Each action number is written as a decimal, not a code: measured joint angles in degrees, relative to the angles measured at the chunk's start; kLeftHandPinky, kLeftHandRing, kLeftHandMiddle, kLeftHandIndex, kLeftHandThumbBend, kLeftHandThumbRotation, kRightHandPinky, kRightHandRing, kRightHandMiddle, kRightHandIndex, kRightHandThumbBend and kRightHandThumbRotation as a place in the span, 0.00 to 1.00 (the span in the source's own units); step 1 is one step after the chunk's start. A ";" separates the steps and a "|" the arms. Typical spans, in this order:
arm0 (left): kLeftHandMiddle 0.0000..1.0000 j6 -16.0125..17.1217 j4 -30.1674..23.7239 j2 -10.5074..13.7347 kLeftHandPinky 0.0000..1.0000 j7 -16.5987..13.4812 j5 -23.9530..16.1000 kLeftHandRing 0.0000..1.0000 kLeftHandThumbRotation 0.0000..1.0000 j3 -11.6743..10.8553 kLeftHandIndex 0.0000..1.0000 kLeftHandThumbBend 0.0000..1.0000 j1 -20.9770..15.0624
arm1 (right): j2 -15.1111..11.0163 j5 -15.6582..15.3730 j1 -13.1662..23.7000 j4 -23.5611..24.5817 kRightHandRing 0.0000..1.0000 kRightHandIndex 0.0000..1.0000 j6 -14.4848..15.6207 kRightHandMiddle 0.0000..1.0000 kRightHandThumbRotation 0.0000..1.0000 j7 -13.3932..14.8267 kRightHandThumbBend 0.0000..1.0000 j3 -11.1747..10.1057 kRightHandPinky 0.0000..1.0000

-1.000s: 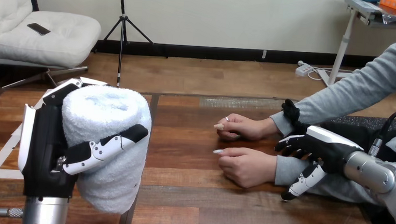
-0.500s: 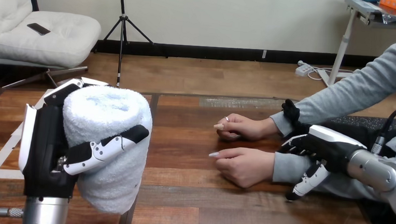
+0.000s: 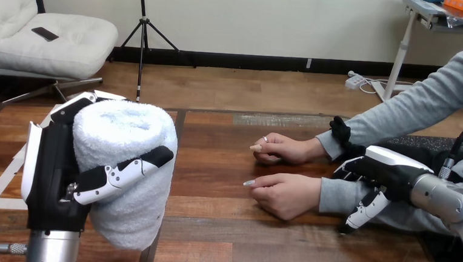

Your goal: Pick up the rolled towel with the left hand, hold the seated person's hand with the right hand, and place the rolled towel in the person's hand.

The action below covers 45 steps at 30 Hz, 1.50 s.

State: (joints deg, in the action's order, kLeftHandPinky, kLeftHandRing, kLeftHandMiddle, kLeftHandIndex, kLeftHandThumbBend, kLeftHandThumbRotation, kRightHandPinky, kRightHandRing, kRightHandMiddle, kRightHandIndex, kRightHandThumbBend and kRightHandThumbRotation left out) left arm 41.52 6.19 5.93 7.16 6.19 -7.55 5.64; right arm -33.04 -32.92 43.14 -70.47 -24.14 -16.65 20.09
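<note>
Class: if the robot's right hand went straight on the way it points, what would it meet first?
Likely the grey sleeve of the person's nearer arm, then the person's nearer hand. The right hand points left across it; depth is unclear, so they may already touch.

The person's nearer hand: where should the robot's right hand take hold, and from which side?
Probably at the wrist, from the view's right. The person's nearer hand lies knuckles up on the table, fingers pointing left, so its wrist end faces the right hand above the sleeve.
</note>
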 measured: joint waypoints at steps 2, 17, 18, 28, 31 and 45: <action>0.39 0.00 0.00 0.00 0.27 0.00 0.00 0.32 0.00 -0.02 0.43 0.67 0.00 | -0.02 -0.05 0.04 0.00 0.66 0.73 0.00 0.71 0.15 0.01 0.97 0.09 0.63; 0.39 0.00 0.00 0.00 0.27 0.13 0.04 0.32 0.00 -0.07 0.43 0.66 0.00 | -0.02 -0.79 0.11 0.06 0.53 0.61 -0.26 0.59 0.12 1.27 0.83 0.45 0.49; 0.39 0.00 0.00 0.00 0.27 0.16 0.04 0.32 0.00 -0.07 0.43 0.66 0.00 | -0.02 -0.87 0.11 0.06 0.53 0.61 -0.26 0.59 0.12 1.37 0.82 0.51 0.48; 0.39 0.00 0.00 0.00 0.27 0.21 0.00 0.32 0.00 -0.08 0.43 0.66 0.00 | -0.02 -1.95 -0.04 -0.04 0.46 0.52 -1.21 0.51 0.10 2.88 0.74 1.83 0.42; 0.39 0.00 0.00 0.00 0.27 0.21 0.00 0.32 0.00 -0.08 0.43 0.66 0.00 | -0.02 -2.06 -0.12 -0.05 0.45 0.51 -1.55 0.50 0.11 3.51 0.73 2.22 0.42; 0.39 0.00 0.00 0.00 0.26 0.31 0.08 0.32 0.00 -0.08 0.43 0.67 0.00 | -0.02 -3.55 -0.43 -0.07 0.45 0.51 -3.84 0.50 0.24 7.44 0.65 3.28 0.41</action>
State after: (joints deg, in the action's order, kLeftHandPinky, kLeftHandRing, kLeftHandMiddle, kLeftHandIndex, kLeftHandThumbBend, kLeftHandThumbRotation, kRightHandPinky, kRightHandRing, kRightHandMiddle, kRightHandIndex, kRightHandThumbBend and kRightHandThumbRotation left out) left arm 41.51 6.18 5.93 7.47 6.27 -7.63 5.64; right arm -33.06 -36.47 42.71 -70.53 -27.97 -9.21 23.37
